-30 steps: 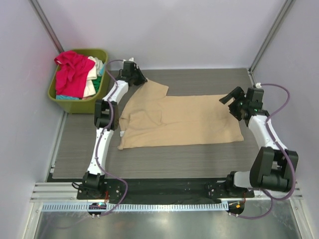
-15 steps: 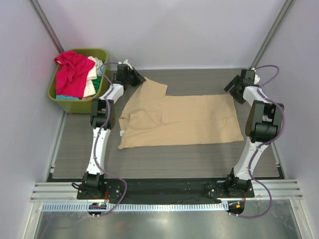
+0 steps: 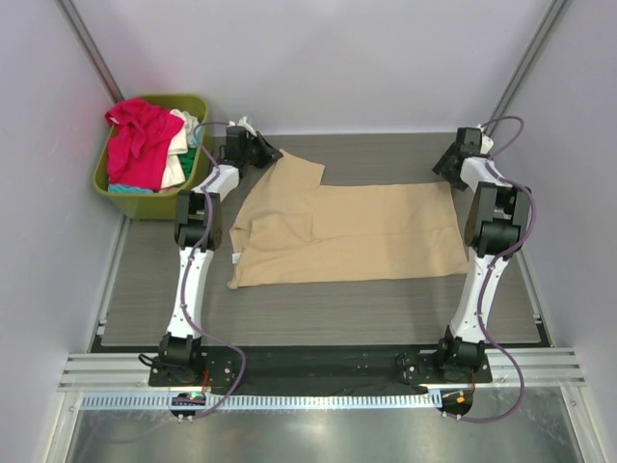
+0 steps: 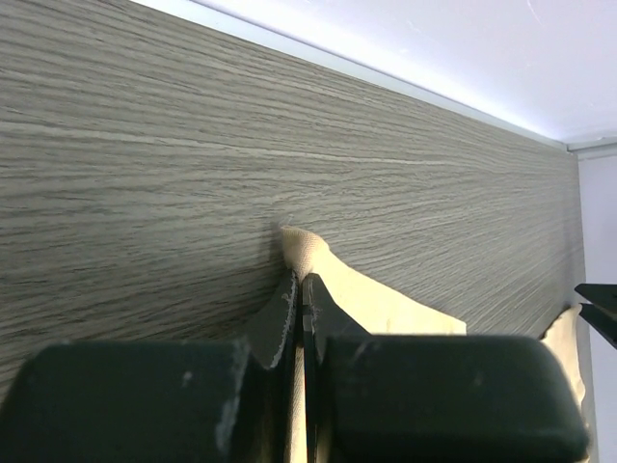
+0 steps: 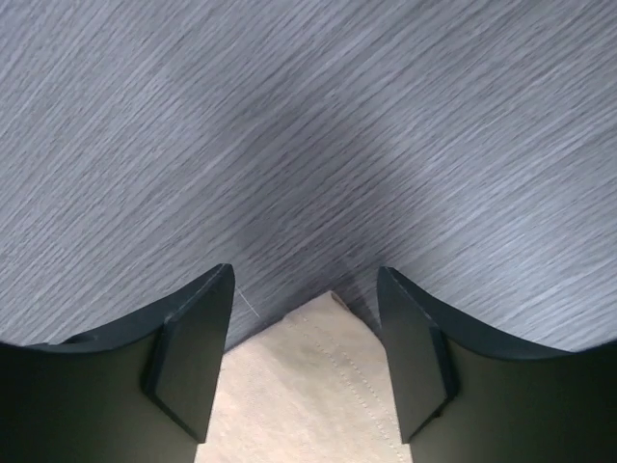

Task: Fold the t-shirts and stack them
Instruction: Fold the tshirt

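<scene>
**First:** Tan cloth is our business here. How does the tan t-shirt (image 3: pixel 347 231) lie from our jaws?

**Second:** It lies flat on the grey table (image 3: pixel 318 309), with its long axis going left to right. Our left gripper (image 4: pixel 299 311) is clamped on the far left corner. The far right corner points in between the fingers of our right gripper (image 5: pixel 307 352), and these stand wide apart.

**First:** So the right arm is the nearer one for that corner?

**Second:** Yes. We judge it needs only to go down and close. One second ago the right gripper hung nearer to us, over the right hem, and now it has reached the far corner. The left gripper went a little leftward. The other t-shirts (image 3: pixel 140 145) lie in the olive-green basket (image 3: pixel 145 204).
</scene>
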### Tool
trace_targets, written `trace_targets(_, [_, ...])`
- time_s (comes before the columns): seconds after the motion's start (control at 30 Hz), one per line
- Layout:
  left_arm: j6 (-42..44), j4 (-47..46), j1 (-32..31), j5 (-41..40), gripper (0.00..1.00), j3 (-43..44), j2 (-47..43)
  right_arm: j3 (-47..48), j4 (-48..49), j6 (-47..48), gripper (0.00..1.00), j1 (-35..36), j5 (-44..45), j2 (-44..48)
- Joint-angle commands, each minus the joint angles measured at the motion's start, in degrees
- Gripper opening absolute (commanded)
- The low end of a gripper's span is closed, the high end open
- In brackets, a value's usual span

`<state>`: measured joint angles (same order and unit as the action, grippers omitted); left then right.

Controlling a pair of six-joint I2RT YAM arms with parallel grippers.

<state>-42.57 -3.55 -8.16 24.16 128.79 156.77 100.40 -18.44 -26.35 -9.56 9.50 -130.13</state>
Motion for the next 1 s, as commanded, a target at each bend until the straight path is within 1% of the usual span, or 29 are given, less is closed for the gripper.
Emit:
trace_targets(0.0, [-1.82, 0.92, 1.31, 0.01, 0.00, -2.14, -1.82, 0.51, -0.64, 0.95, 0.65, 1.39, 2.80, -0.57])
trace_targets(0.03, [-1.99, 0.39, 1.31, 0.01, 0.00, -3.01, -1.90, 0.24, -0.64, 1.21, 0.63, 1.74, 3.24, -0.57])
trace_targets(0.07, [-1.99, -0.22, 1.31, 0.01, 0.00, -3.28, -1.99, 0.06, -0.64, 1.56, 0.57, 2.09, 4.47, -0.39])
trace_targets(0.13, [-2.26, -0.93, 1.40, 0.27, 0.00, -4.16, -2.34, -0.55, -0.64, 1.39, 0.49, 2.18, 4.83, -0.48])
trace_targets(0.17, [-2.34, -1.71, 1.48, 0.36, 0.00, -4.42, -2.52, -0.64, -0.72, 1.30, 0.41, 2.18, 5.44, -0.39])
trace_targets(0.27, [-2.78, -2.86, 1.66, 0.45, 0.00, -5.57, -2.96, -1.87, -0.81, 0.51, 0.25, 2.18, 5.62, -0.13])
trace_targets(0.3, [-2.87, -3.04, 1.75, 0.45, 0.00, -5.74, -2.96, -2.57, -0.72, 0.16, 0.13, 2.27, 5.88, 0.13])
trace_targets(0.37, [-3.05, -3.30, 1.83, 0.62, 0.00, -5.83, -2.87, -3.19, -0.81, -0.02, 0.01, 2.18, 5.88, 0.40])
trace_targets(0.53, [-3.22, -1.11, 1.92, 1.06, 0.00, -2.33, -1.38, -6.00, -0.81, -0.81, 0.01, 2.18, 3.34, 4.07])
trace_targets(0.6, [-2.87, 2.74, 2.10, 1.24, 0.00, -0.83, -1.11, -6.79, -0.99, -0.64, 0.01, 2.18, 3.07, 6.10])
trace_targets(0.63, [-3.05, 5.72, 2.19, 1.15, 0.00, -0.30, -2.33, -7.06, -1.16, -0.29, 0.01, 2.18, 2.46, 8.20])
trace_targets(0.7, [-3.58, 5.84, 2.36, 0.37, 0.00, -3.01, -5.67, -8.02, -1.43, -0.19, 0.01, 2.18, 2.63, 10.58])
trace_targets(0.73, [-3.66, 5.92, 2.45, -0.25, 0.00, -6.59, -7.51, -8.55, -1.34, -0.28, 0.01, 2.18, 3.07, 11.73])
trace_targets(0.77, [-3.66, 5.58, 2.71, -0.87, 0.00, -8.54, -11.79, -9.16, -1.43, -0.37, 0.01, 2.18, 3.42, 14.17])
trace_targets(0.83, [-2.70, 6.01, 2.63, -0.79, 0.00, -12.14, -15.33, -10.92, -1.34, -0.55, 0.01, 2.18, 3.34, 16.38])
trace_targets(0.87, [-2.18, 6.62, 2.63, -0.52, 0.00, -12.60, -17.79, -11.45, -1.43, -0.63, 0.01, 2.18, 2.99, 18.05])
trace_targets(0.97, [1.77, 11.36, 2.63, 0.62, 0.00, -11.99, -20.53, -13.21, -1.43, -0.72, 0.01, 2.27, 2.37, 20.08])
